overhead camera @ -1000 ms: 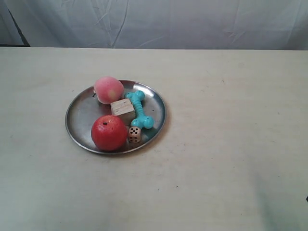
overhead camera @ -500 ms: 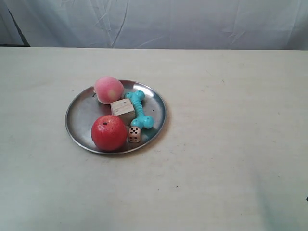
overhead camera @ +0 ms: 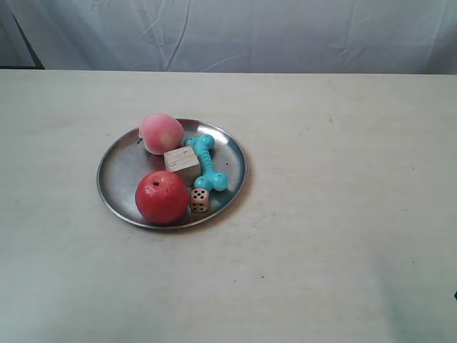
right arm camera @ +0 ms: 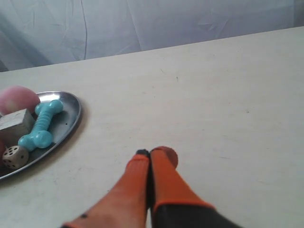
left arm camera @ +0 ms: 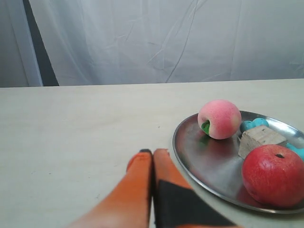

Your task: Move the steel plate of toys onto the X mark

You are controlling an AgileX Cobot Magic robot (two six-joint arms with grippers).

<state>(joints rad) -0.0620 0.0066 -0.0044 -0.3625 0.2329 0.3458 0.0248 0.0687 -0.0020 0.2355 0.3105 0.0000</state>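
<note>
The steel plate [overhead camera: 118, 168] rests on the table left of centre and holds all the toys. On it are a red apple [overhead camera: 162, 196], a pink peach [overhead camera: 161, 133], a turquoise bone [overhead camera: 207, 162], a pale wooden cube [overhead camera: 181, 161] and a spotted die [overhead camera: 200, 200]. No X mark shows in any view. My left gripper [left arm camera: 153, 153] is shut and empty, high above the table, well short of the plate. My right gripper [right arm camera: 151, 153] is shut and empty, apart from the plate [right arm camera: 71, 111] on the side of the bone [right arm camera: 42, 124] and die [right arm camera: 14, 156]. The exterior view shows neither gripper.
The pale table [overhead camera: 343, 214] spreads wide on all sides of the plate. A white cloth backdrop [overhead camera: 250, 32] hangs behind its far edge. A dark sliver [overhead camera: 455, 293] shows at the exterior view's right edge.
</note>
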